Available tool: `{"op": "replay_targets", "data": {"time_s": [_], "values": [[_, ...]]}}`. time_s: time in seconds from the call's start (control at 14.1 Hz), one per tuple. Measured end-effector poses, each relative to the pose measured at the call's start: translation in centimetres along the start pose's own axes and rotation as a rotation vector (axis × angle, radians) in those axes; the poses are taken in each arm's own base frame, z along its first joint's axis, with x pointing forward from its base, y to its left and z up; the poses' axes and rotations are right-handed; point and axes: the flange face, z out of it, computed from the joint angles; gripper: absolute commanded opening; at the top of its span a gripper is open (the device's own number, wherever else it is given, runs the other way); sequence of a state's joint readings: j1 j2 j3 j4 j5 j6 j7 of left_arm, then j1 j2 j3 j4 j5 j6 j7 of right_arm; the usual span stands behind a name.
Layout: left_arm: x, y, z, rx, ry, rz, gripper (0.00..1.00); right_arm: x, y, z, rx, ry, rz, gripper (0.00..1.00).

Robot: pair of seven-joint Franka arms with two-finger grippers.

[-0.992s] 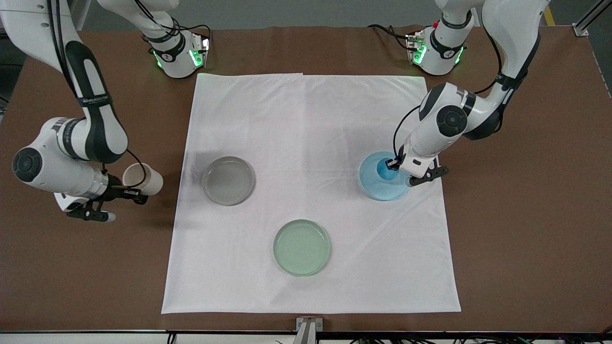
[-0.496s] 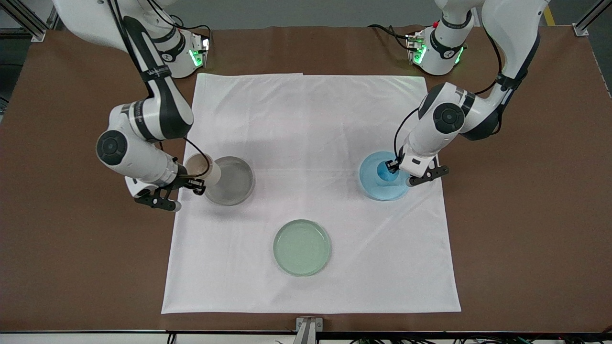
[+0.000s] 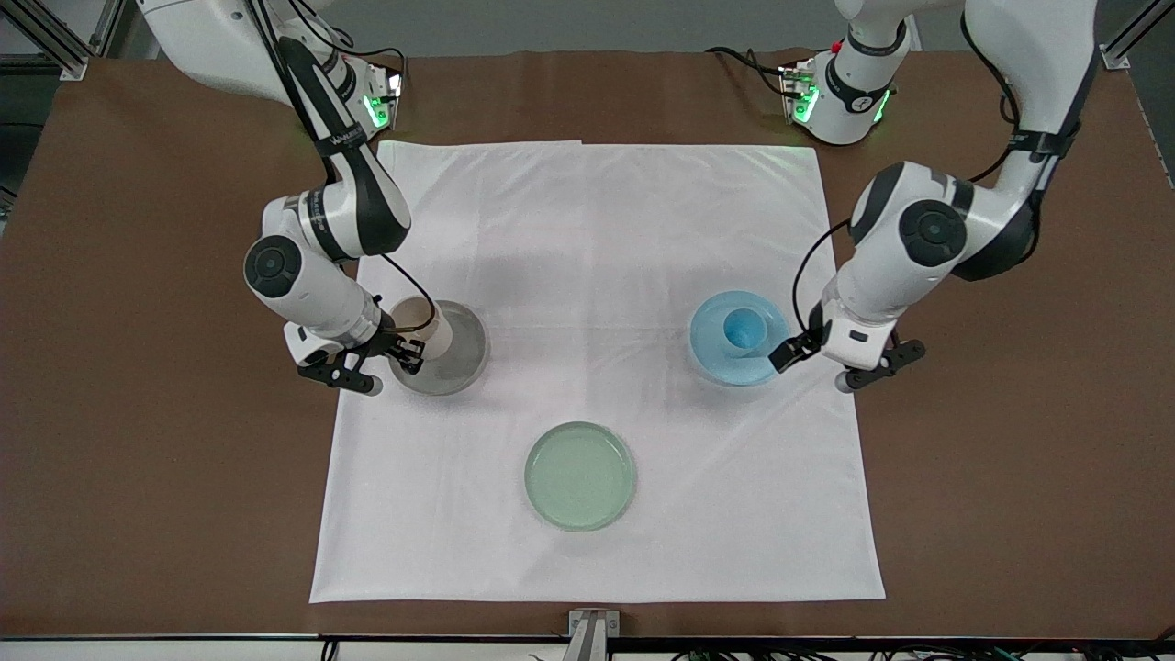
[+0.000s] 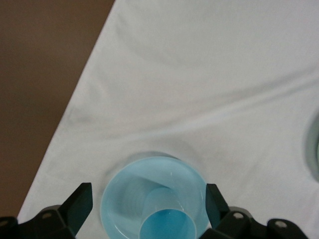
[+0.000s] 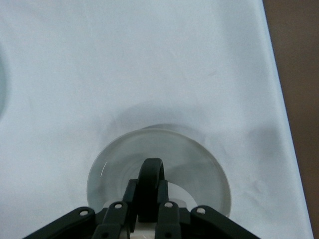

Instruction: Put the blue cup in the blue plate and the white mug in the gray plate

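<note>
Front view: a white cloth (image 3: 597, 367) covers the middle of a brown table (image 3: 1010, 459). The blue cup (image 3: 744, 330) stands upright in the blue plate (image 3: 725, 363), toward the left arm's end of the cloth. The left gripper (image 3: 808, 360) hangs over the plate's edge, just beside the cup, with its fingers spread and nothing between them. Toward the right arm's end, the right gripper (image 3: 397, 353) is clenched on the white mug (image 3: 424, 327), which is over the edge of the gray plate (image 3: 454, 363); I cannot tell whether the mug touches the plate. A pale green plate (image 3: 579, 475) lies nearer the camera, between the other two.

Left wrist view: the blue cup (image 4: 167, 224) sits inside the blue plate (image 4: 122, 191), between the two spread fingers (image 4: 77, 204) and touching neither.

Right wrist view: the closed fingers (image 5: 117, 214) pinch the mug over the gray plate (image 5: 199, 164).
</note>
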State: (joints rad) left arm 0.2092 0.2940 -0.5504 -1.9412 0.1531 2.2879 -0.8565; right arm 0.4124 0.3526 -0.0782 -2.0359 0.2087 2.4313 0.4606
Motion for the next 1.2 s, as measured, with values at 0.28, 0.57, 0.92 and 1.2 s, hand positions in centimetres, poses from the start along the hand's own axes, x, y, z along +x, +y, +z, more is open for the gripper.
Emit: {"op": "replay_targets", "data": {"time_s": [0.28,0.57,0.92,1.2], "values": [[5.7,-1.7,-9.0,0.069,0.048,0.063,1.0,-0.5,-0.6,1.6,-0.007,0.001,-0.004,0.18],[10.2,-6.6,-16.7,0.109,0.05,0.156,1.0,-0.7,-0.6,2.8,-0.017,-0.009,-0.005,1.0],[10.6,-9.5,-23.4,0.125,-0.011,0.256,1.0,1.3,-1.0,0.0,-0.033,-0.048,0.003,1.0],[8.8,-11.7,-27.2,0.139,-0.048,0.328,1.0,6.5,0.7,-9.3,-0.116,-0.094,-0.06,1.0]]}}
